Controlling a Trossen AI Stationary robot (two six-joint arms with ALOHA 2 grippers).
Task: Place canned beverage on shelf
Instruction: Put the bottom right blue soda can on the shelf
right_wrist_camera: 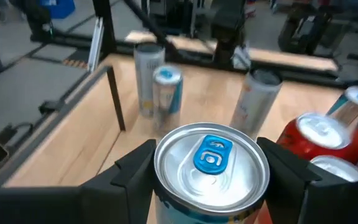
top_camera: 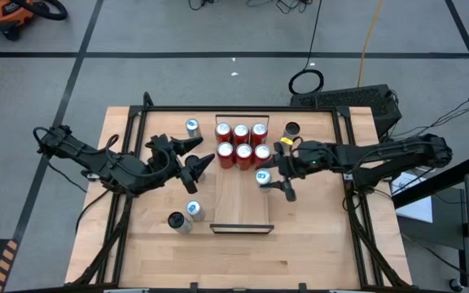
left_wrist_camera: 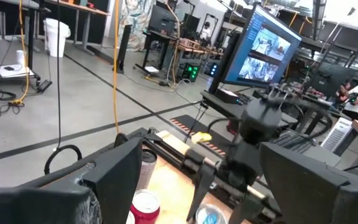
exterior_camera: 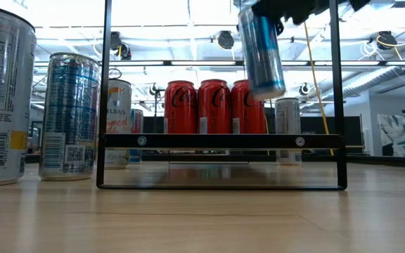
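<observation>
A silver-and-blue can with a blue tab [top_camera: 263, 177] is held by my right gripper [top_camera: 270, 173] above the right side of the shelf [top_camera: 238, 207], a long light-wood board in the middle of the table. In the low view the can [exterior_camera: 262, 53] hangs high above the board. Several red cans [top_camera: 241, 145] stand on their bases at the shelf's far end. My left gripper [top_camera: 198, 159] is open and empty, just left of the shelf, near the red cans. My right gripper pinches the can between its two fingers, one finger [right_wrist_camera: 132, 171] on each side of the can's wall just below the top rim [right_wrist_camera: 166, 186]. The fingers come level from the table's right side. The can is lifted clear of the shelf, top up, slightly tilted.
A silver can [top_camera: 191, 126] stands at the far left of the shelf and two more cans [top_camera: 194, 209] [top_camera: 176, 220] at its near left. A dark can [top_camera: 291, 129] stands at the far right. A black frame [exterior_camera: 220, 140] crosses the shelf's near end. The shelf's near half is bare.
</observation>
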